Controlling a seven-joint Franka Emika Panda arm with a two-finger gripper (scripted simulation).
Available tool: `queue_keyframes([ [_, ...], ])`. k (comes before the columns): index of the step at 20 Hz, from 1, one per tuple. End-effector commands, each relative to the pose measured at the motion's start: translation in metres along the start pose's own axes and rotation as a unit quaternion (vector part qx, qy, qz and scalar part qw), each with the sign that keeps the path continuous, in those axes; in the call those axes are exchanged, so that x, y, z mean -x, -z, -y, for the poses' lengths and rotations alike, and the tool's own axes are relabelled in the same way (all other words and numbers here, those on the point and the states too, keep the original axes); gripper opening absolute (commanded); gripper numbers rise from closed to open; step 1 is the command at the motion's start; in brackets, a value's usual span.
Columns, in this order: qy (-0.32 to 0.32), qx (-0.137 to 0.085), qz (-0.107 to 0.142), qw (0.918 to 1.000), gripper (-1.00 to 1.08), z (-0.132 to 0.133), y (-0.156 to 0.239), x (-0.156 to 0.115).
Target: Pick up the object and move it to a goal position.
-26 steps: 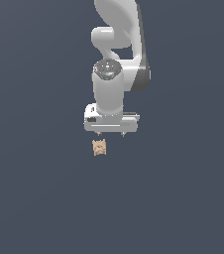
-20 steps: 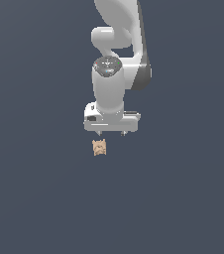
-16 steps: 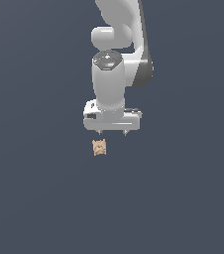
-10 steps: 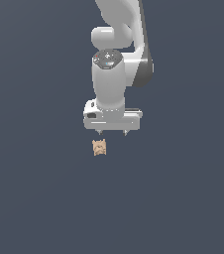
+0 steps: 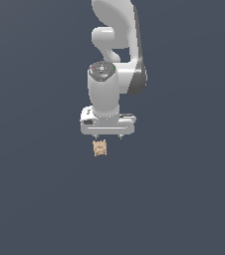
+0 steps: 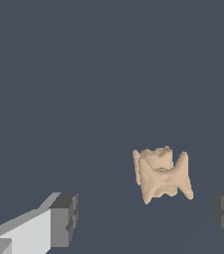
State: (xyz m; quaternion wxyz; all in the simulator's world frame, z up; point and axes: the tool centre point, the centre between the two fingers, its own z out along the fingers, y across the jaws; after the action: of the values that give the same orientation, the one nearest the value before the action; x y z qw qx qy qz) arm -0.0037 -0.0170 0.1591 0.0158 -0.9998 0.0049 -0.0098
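Hovering end effector [image 5: 109, 136], fingers apart, object [image 5: 100, 148] beneath

The only other thing in view was a plain dark slate-blue surface [image 5: 35, 199]. In the exterior view it spread out on every side of the gripper [image 5: 110, 136] and reached all the edges alike. In the wrist view the same flat surface [image 6: 84, 74] lay beyond the gripper in one even matte tone, and neither view showed whether it was a floor or a backdrop.
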Motion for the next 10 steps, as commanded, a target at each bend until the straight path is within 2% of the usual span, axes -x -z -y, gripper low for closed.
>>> queue_keyframes([
  [1, 0.013, 0.004, 0.002, 0.9999, 1.0, -0.011, -0.015, 0.003],
  [10, 0.054, 0.014, 0.009, 0.9984, 1.0, -0.043, -0.06, 0.016],
])
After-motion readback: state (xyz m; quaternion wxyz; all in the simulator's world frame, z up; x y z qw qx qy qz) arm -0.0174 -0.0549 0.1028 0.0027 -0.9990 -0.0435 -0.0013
